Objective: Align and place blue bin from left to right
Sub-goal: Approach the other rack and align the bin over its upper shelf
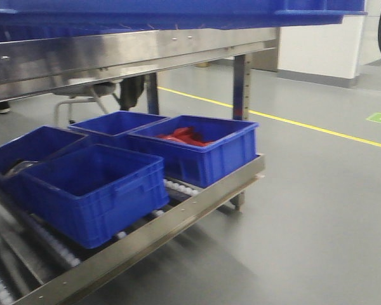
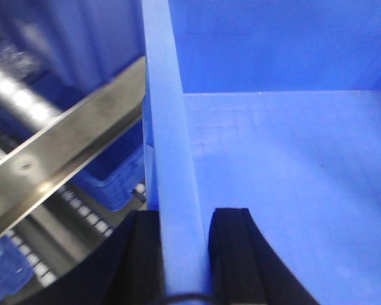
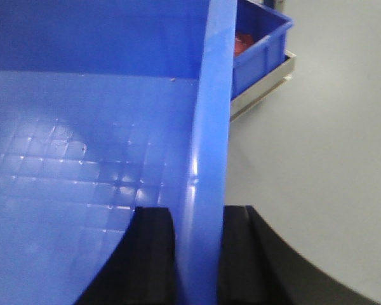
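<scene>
Bin position: blue bin [image 1: 178, 11] high at top edge, above steel shelf rail [image 1: 133, 54] | left gripper [image 2: 185, 254] pinching its left wall | right gripper [image 3: 199, 254] pinching right wall | open grey floor [image 1: 317, 210] to the right | blue crates [image 1: 95, 190] on roller rack [image 1: 152, 232] below

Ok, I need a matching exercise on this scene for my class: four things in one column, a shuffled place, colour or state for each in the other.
1 blue bin
2 left claw
3 right-hand shelf crate
4 floor line

a yellow
b holds red pieces
c shut on the bin's wall
d above the steel frame, top of front view

Pairs: 1-d, 2-c, 3-b, 4-a
</scene>
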Robot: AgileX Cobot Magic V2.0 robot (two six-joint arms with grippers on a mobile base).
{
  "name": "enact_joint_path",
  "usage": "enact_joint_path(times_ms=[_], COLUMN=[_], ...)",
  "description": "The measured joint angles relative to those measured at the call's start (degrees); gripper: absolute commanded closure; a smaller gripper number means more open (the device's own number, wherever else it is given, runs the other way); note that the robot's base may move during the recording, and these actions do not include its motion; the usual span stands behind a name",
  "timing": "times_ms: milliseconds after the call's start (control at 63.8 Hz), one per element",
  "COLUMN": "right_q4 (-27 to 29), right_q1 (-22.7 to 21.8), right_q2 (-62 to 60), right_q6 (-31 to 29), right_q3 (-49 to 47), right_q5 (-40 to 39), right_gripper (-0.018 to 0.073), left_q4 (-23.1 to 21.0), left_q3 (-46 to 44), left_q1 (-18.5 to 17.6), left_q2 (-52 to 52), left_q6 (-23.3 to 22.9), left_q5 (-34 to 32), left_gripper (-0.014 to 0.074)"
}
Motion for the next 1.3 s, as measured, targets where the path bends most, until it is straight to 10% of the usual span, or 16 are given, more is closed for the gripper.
enact_joint_path(times_ms=[1301], right_q4=[0.1], right_q1=[0.0], right_q2=[0.0], right_q6=[0.1], right_q3=[0.0], right_q5=[0.0], right_gripper=[0.0633], left_q4=[0.0], left_q3=[0.0], left_q1=[0.0], left_q2=[0.0], left_q6=[0.0], left_q5=[0.2], left_gripper=[0.0613])
